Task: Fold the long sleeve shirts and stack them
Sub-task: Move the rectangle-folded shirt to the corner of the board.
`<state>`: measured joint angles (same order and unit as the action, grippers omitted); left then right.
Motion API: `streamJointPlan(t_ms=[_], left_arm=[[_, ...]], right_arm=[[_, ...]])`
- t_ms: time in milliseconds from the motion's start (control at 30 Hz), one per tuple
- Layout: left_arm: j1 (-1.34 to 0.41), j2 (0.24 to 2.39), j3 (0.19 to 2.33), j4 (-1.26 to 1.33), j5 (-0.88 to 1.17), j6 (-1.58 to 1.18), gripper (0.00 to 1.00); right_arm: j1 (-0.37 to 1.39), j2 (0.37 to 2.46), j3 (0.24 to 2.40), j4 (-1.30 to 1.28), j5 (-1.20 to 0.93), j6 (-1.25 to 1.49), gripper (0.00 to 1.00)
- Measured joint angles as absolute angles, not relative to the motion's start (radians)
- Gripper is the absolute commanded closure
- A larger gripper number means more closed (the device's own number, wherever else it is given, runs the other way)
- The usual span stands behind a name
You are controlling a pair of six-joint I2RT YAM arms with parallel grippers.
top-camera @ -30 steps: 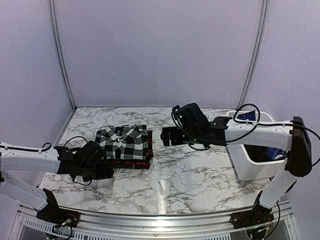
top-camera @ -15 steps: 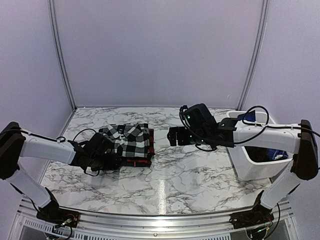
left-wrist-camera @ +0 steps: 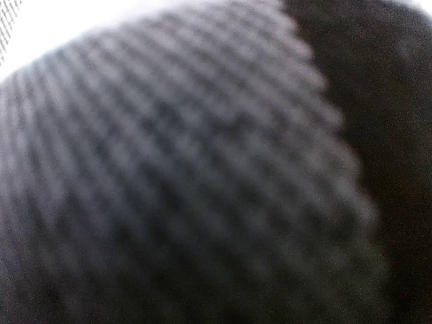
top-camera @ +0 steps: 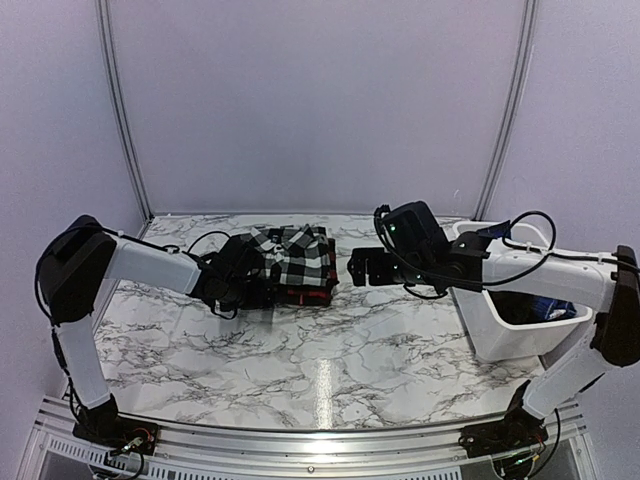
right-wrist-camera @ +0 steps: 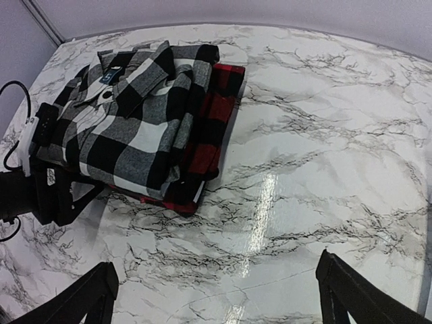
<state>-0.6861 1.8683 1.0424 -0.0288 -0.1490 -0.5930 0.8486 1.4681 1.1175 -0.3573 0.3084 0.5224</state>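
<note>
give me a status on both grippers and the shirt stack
Left gripper open, against the stack at its left edge. Right gripper open, empty, right of it. Black-and-white shirt folded on the red shirt. Bin far right, apart.

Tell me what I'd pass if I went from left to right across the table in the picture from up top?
Left pincer → stack of folded checked shirts → right pincer → white bin.
</note>
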Motion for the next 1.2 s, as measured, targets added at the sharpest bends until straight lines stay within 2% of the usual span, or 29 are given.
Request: streamJointPlan(t_ms=[600,1000,1200], left_arm=[[-0.644,2.359,1.758,-0.084,-0.034,-0.601,0.12],[-0.627,2.56,2.098,-0.149,0.06,-0.636,0.12],[-0.625,2.569,2.115,-0.157,0.075,-0.642,0.1]], right_arm=[[0.826,1.338,1.076,-0.474,0.345,0.521,0.01],[0.826,1.3,1.076,-0.537,0.353,0.524,0.01],[0.826,1.276,1.076,-0.552,0.355,0.524,0.01]])
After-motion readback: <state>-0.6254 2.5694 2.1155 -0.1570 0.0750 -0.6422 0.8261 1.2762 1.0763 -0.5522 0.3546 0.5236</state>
